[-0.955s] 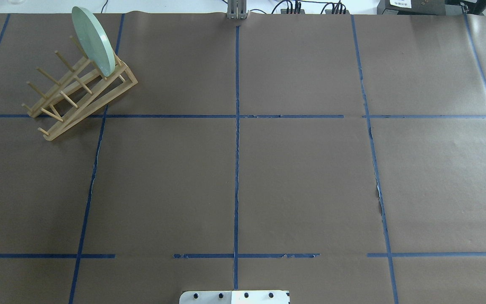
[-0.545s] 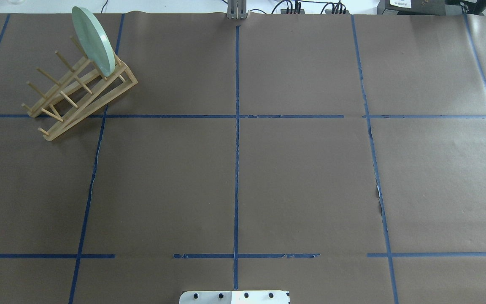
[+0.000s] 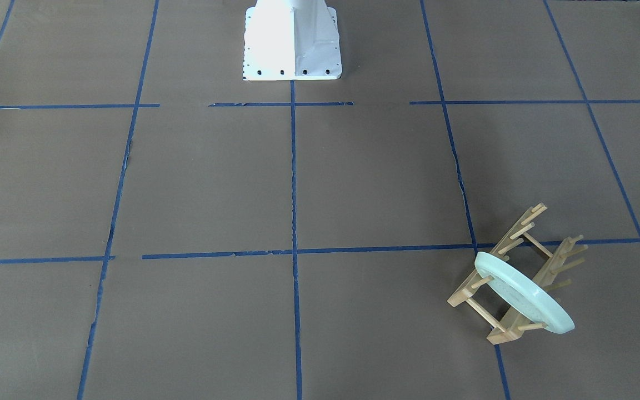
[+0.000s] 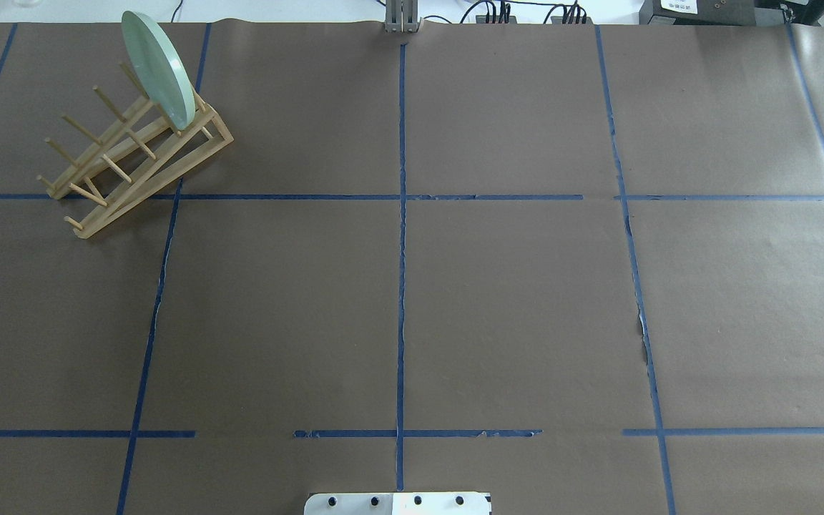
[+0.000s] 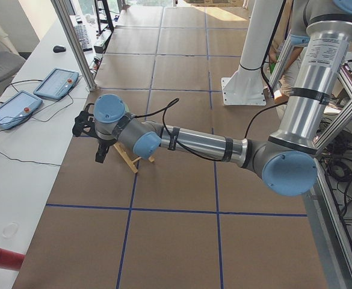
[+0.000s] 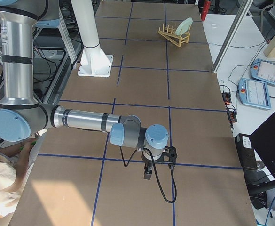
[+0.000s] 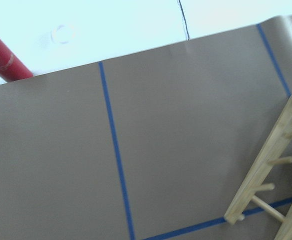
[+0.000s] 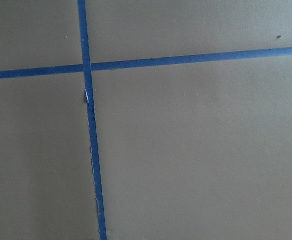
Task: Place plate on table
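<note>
While the plate (image 4: 157,69) stood on edge between the pegs of the wooden rack (image 4: 136,159), in the upper left of the overhead frame, it was not lying on the table (image 4: 512,300). My left gripper (image 5: 100,152) hung near the rack, left of centre in the left side view. My right gripper (image 6: 148,170) hovered over bare paper at bottom centre of the right side view, well apart from the plate. Whether either claw was apart or together, I could not tell.

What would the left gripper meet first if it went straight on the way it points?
Likely the table, just beside the wooden rack: the left gripper points downward, and its wrist view shows mostly paper ahead. Depth is unclear.
</note>
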Controlling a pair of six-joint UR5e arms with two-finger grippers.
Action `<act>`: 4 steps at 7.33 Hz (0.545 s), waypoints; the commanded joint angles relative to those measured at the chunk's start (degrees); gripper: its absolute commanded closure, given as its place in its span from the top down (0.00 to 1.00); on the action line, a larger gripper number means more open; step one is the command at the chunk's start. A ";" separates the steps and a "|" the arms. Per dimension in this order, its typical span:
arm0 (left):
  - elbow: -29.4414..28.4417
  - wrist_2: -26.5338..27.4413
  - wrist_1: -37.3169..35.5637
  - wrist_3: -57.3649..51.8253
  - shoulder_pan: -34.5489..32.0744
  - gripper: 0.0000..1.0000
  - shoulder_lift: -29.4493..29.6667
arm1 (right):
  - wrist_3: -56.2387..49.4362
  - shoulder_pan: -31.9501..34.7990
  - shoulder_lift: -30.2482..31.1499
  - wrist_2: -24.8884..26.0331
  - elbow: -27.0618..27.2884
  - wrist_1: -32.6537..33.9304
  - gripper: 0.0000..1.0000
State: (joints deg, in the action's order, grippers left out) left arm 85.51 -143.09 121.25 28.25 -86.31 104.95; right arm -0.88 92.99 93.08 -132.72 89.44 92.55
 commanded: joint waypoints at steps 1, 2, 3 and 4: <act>-1.31 -0.79 16.68 31.82 6.15 1.00 2.27 | 0.00 0.00 0.00 0.00 -0.06 0.00 1.00; -2.44 -0.62 22.65 45.79 6.51 1.00 3.49 | 0.00 0.00 0.00 0.00 0.03 0.00 1.00; -4.80 2.43 27.24 59.68 7.21 1.00 6.38 | 0.00 0.00 0.00 0.00 -0.06 0.00 1.00; -6.22 9.34 33.29 72.61 10.69 1.00 7.62 | 0.00 0.00 0.00 0.00 -0.06 0.00 1.00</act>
State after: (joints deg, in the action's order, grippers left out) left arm 81.32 -139.96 147.29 83.80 -78.62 110.45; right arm -0.88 92.99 93.07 -132.71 89.41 92.55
